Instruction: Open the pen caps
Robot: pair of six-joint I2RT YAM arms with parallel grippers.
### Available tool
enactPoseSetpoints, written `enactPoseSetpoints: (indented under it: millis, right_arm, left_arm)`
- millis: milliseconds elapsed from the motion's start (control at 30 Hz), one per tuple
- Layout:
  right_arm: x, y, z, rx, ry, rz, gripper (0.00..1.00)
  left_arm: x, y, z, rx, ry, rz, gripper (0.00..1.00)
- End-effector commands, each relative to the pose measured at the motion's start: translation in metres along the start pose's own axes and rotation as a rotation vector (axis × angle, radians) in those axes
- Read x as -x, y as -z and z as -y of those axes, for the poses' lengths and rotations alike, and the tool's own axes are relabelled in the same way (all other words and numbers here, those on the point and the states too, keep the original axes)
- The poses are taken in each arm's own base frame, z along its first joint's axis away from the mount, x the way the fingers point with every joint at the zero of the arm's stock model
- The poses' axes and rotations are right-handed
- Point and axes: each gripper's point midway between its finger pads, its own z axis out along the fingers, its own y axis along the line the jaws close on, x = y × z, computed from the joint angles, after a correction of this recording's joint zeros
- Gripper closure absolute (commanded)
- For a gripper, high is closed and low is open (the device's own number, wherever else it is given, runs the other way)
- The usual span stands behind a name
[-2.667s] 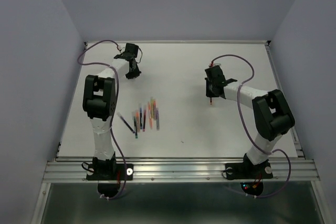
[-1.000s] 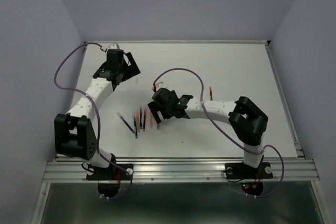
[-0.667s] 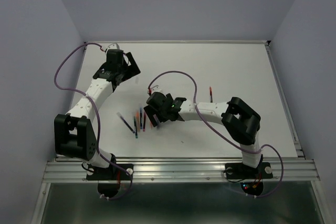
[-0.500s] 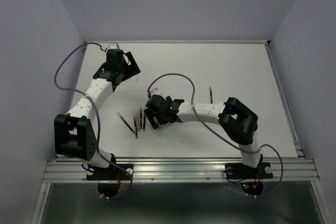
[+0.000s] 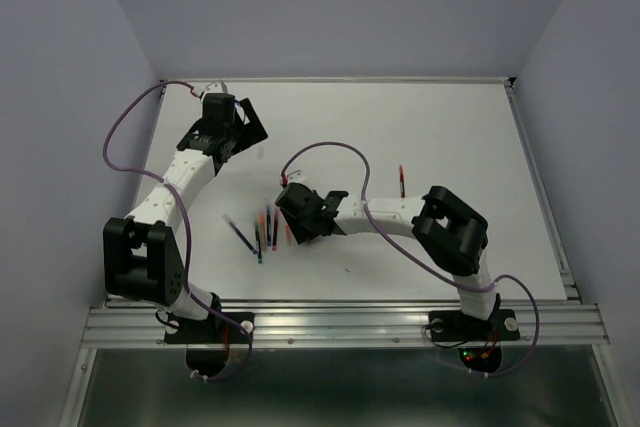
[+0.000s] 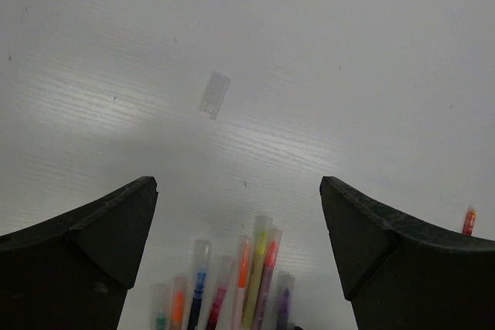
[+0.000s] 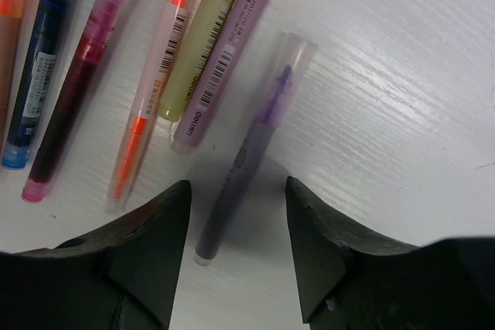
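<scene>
Several pens [image 5: 265, 230] lay side by side in a small group on the white table [image 5: 420, 127], a little left of the middle. One red pen [image 5: 401, 179] lay alone, well apart to the right.

The right gripper [image 7: 237, 187] was low over the right edge of the group. Its two fingers stood apart, one on each side of a purple pen [image 7: 251, 144]. A little gap showed on both sides, so nothing was clamped. This pen wore a clear cap [image 7: 292, 58] on the end away from the fingers. A pink pen [image 7: 228, 59] lay just beside it.

The left gripper [image 6: 238, 183] was spread wide and empty over the far left part of the table. One pale loose cap [image 6: 214, 95] lay alone on the table in front of it.

The pens looked light, stiff and smooth, and a round barrel probably rolls or slips at a small push. I would take the purple pen around the middle of its barrel, so that the cap stays free for the other gripper. The cap is short and likely sits tight, so it would need a firm hold and a straight pull along the pen.
</scene>
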Motion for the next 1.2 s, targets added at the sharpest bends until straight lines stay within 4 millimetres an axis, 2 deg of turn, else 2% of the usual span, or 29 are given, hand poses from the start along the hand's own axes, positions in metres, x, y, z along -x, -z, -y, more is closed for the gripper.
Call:
enactPoseSetpoints:
  millis: [0, 267, 733, 967, 1100, 1167]
  right_arm:
    - [-0.004, -0.003, 0.000, -0.024, -0.014, -0.013, 0.45]
    - [-0.025, -0.005, 0.008, -0.050, -0.049, -0.049, 0.60]
    - [-0.038, -0.006, 0.024, -0.107, -0.096, -0.069, 0.83]
    - [-0.013, 0.001, 0.053, -0.159, -0.153, -0.011, 0.99]
    - [0.014, 0.016, 0.081, -0.225, -0.182, 0.071, 0.99]
    - [0.030, 0.029, 0.091, -0.230, -0.187, 0.120, 0.99]
  left_arm:
    - [0.026, 0.018, 0.007, -0.028, 0.009, 0.085, 0.01]
    - [0.028, 0.020, 0.008, -0.030, 0.012, 0.084, 0.01]
    - [0.031, 0.031, 0.016, -0.073, 0.024, 0.086, 0.01]
    - [0.024, 0.034, 0.035, -0.184, 0.017, 0.054, 0.01]
    - [0.019, 0.038, 0.050, -0.274, 0.017, 0.035, 0.01]
    - [0.011, 0.043, 0.064, -0.368, 0.021, -0.001, 0.01]
